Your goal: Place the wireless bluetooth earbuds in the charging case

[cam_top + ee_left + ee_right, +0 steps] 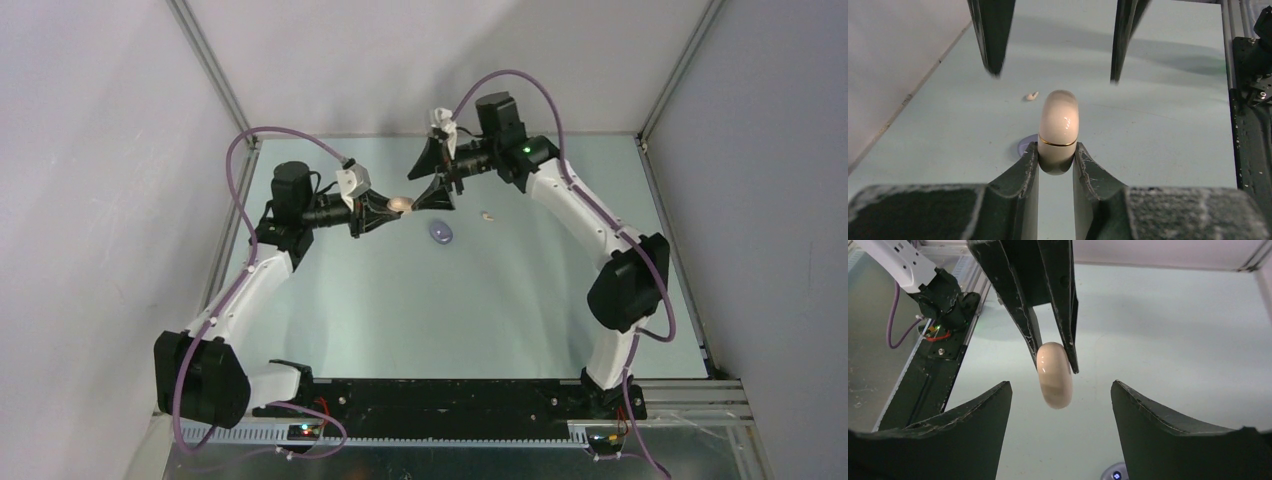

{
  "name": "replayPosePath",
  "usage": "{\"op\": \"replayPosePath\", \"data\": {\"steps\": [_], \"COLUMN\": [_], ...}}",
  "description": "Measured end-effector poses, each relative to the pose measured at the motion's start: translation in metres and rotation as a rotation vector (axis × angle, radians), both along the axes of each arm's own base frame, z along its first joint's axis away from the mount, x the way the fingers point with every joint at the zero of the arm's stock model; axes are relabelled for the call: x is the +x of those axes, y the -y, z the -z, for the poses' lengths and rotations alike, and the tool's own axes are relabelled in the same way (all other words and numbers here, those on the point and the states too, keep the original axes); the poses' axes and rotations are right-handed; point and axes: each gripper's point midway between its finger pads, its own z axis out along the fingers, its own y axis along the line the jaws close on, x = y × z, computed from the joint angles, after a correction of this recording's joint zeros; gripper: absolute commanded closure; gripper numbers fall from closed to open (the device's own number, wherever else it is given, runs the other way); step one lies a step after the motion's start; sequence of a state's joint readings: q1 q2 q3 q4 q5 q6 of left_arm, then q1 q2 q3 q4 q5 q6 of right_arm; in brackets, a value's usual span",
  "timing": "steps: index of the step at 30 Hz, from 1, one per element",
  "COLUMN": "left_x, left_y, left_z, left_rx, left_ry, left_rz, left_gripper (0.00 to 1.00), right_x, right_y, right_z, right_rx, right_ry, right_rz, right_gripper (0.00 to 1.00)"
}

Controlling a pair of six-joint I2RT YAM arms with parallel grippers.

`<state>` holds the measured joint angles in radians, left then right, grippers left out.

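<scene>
A closed cream charging case (1058, 127) with a thin gold band is held above the table, and my left gripper (396, 209) is shut on its lower end. My right gripper (419, 187) faces it, open, its fingertips on either side of the case's free end without touching; in the right wrist view the case (1054, 375) hangs between and just beyond them. One cream-white earbud (487, 214) lies on the table to the right, also visible in the left wrist view (1032, 96). No other earbuds are in view.
A lilac case (441, 232) with a small lit logo lies on the table just below the grippers, and its edge shows at the bottom of the right wrist view (1116, 473). The white enclosure walls (100, 200) stand close on the left, right and back.
</scene>
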<state>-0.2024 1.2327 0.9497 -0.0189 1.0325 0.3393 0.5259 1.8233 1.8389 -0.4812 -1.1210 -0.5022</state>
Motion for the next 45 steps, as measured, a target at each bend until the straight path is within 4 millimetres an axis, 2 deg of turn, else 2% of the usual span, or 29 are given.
{"op": "replayPosePath", "data": {"steps": [5, 10, 21, 40, 45], "left_x": [0.002, 0.002, -0.003, -0.004, 0.0], "left_y": [0.001, 0.001, 0.0, 0.001, 0.001], "left_z": [-0.005, -0.006, 0.005, 0.005, 0.007], "left_rx": [-0.007, -0.01, 0.048, 0.036, 0.019], "left_ry": [0.029, 0.039, 0.089, 0.054, 0.007], "left_rz": [0.001, 0.008, 0.05, 0.047, 0.033], "left_gripper": [1.0, 1.0, 1.0, 1.0, 1.0], "right_x": [-0.001, 0.007, 0.025, 0.031, 0.038], "right_y": [-0.017, -0.024, -0.024, -0.022, -0.011], "right_z": [0.034, 0.046, 0.021, 0.015, -0.005], "right_rx": [-0.055, -0.079, -0.026, -0.007, 0.04], "right_ry": [-0.053, -0.064, -0.097, -0.12, -0.144], "right_rz": [-0.025, -0.007, 0.057, 0.081, 0.099], "right_gripper": [0.23, 0.24, 0.24, 0.24, 0.24]}}
